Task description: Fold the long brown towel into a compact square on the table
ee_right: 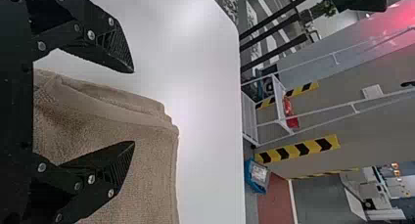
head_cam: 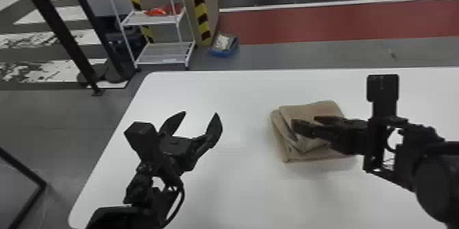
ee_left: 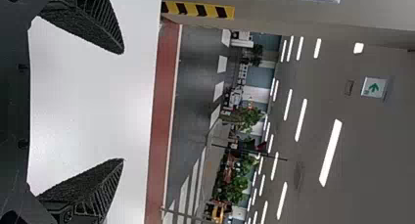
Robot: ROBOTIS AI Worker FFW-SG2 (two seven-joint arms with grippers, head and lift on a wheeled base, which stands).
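Could rumple the brown towel (head_cam: 309, 109), folded on the desk (head_cam: 232, 190) under the spread right jaws (ee_right: 133, 107), well apart from the parted left jaws (head_cam: 200, 113), by snagging a loose layer.

Left arm (head_cam: 155, 199), right arm (head_cam: 433, 184) extended; jaws spread
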